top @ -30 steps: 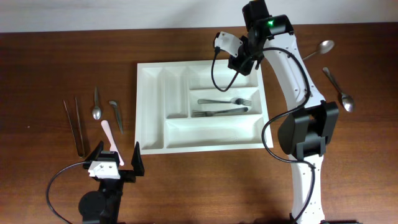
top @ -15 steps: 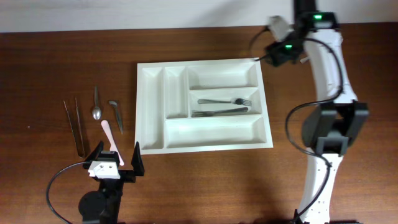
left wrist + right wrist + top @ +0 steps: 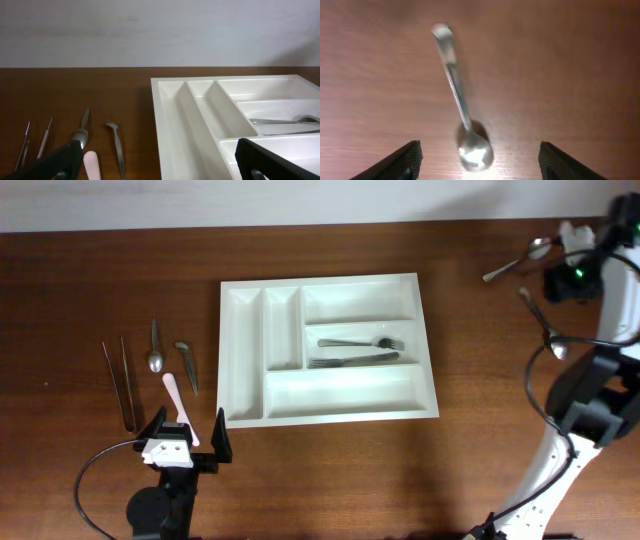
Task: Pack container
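The brown table (image 3: 90,270) is the biggest thing. The white container (image 3: 340,392) lies flat in the middle of it.

The right arm (image 3: 590,395) stands far to the right of the container. It reaches up past the container's far right corner. The right fingers (image 3: 479,159) are wide apart and hold nothing. In the wrist view a spoon (image 3: 462,125) lies on the table, and its bowl shows between the two fingers.

The left arm (image 3: 160,510) sits near the container's near left corner. The left fingers (image 3: 188,435) are wide apart too and hold nothing.

In the container's middle long part lie a fork (image 3: 372,342) and another metal piece (image 3: 350,361) just beside it.

Left of the container lie a pair of thin metal tongs (image 3: 120,385), a small spoon (image 3: 154,350), a pink stick (image 3: 175,395) and a little hooked tool (image 3: 187,367).

Right of the container lies a second spoon (image 3: 545,325).
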Tool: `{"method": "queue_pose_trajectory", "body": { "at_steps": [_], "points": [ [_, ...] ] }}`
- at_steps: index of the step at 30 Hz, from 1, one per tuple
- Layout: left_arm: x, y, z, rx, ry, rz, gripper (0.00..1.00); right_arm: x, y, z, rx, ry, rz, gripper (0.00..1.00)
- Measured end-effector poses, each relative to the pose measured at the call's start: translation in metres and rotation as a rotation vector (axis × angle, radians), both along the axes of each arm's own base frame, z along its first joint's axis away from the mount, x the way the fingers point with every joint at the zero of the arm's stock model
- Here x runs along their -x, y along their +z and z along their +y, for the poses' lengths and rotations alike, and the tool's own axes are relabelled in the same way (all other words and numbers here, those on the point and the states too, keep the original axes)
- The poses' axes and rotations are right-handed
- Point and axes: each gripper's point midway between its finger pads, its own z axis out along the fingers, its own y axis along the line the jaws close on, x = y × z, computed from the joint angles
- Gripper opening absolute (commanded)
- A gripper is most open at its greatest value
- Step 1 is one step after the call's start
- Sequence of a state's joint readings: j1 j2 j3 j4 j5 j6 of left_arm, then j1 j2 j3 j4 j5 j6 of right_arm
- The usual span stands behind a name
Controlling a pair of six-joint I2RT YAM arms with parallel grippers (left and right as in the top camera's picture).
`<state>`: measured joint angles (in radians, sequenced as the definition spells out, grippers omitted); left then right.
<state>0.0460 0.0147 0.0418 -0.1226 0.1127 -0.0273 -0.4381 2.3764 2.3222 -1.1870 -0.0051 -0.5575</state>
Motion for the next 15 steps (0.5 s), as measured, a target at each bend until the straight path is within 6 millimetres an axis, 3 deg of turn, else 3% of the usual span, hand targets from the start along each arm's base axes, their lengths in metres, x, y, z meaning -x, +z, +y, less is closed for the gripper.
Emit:
{"method": "queue_pose_trajectory", "body": {
  "at_steps": [2, 5, 8, 12, 15],
  "points": [
    [0.000, 0.000, 0.000, 0.000, 0.000, 0.000, 0.99, 0.015, -0.019, -0.017, -0.022, -0.025, 0.031, 0.75],
    [0.000, 0.000, 0.000, 0.000, 0.000, 0.000, 0.99, 0.027, -0.043, -0.025, -0.057, -0.028, 0.050, 0.76],
    [0.000, 0.000, 0.000, 0.000, 0.000, 0.000, 0.99, 0.039, -0.072, -0.019, -0.108, 0.006, 0.081, 0.76],
    [0.000, 0.000, 0.000, 0.000, 0.000, 0.000, 0.99, 0.038, -0.087, -0.003, -0.159, 0.062, 0.073, 0.75],
    [0.000, 0.000, 0.000, 0.000, 0.000, 0.000, 0.99, 0.036, -0.089, 0.004, -0.177, 0.087, 0.069, 0.54]
  ]
}}
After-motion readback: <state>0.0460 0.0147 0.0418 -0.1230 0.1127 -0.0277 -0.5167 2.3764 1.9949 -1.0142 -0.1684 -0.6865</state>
